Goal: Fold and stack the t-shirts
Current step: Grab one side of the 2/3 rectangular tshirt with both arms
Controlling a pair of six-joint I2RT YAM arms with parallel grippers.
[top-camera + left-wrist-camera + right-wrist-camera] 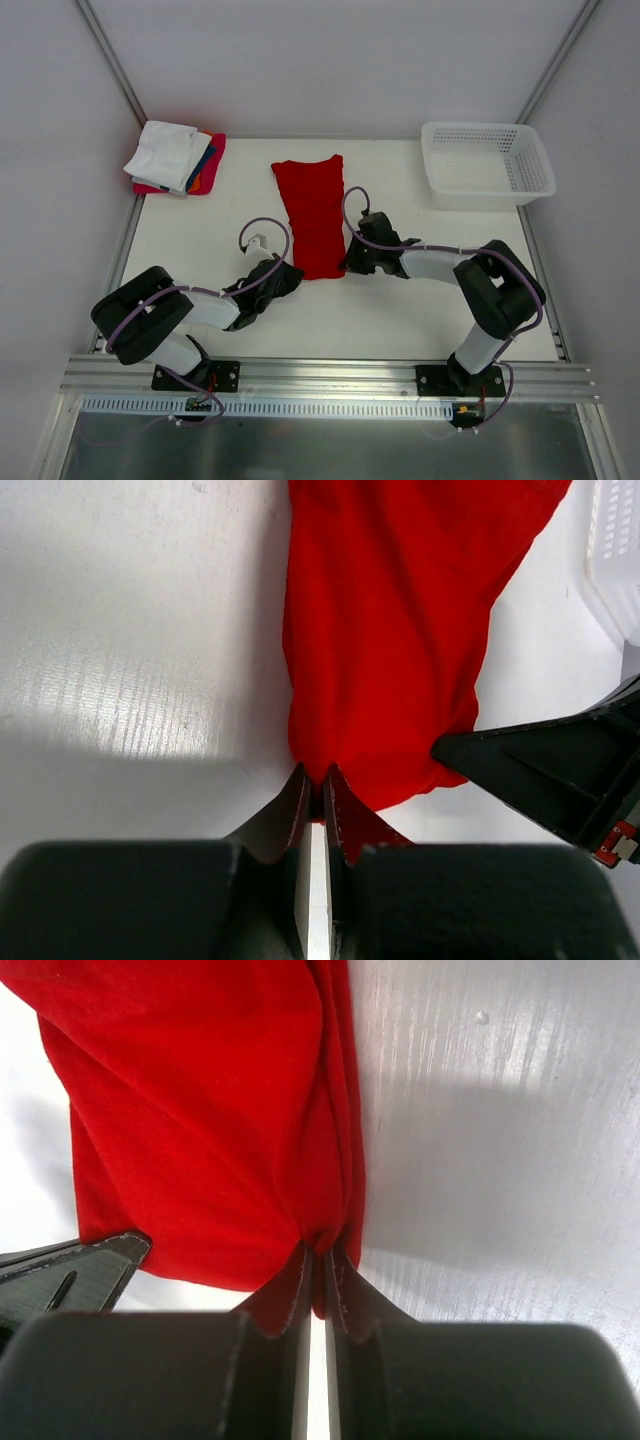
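The red t-shirt (314,215) is found at the centre of the tabletop (420,310), laid out as a narrow strip running from 12 o'clock to 6 o'clock. From its layered edges it is judged to have been narrowed by side folds. Its 6 o'clock end is held at both corners. The left gripper (313,783) is clenched on the 7 o'clock corner and the right gripper (318,1253) on the 5 o'clock corner, with cloth seen bunched between the fingers in each wrist view. This paired hold is judged to be preparation for carrying the near end toward 12 o'clock, so that the strip is halved. The folded shirts (178,158), white uppermost with blue, orange and pink-red beneath, are stacked at 10 o'clock, well apart from the red one, presumably as its destination. A white mesh basket (487,165) is stood at 2 o'clock. The tabletop is recorded as white, smooth and faintly glossy, and is enclosed by pale wall panels and aluminium rails.
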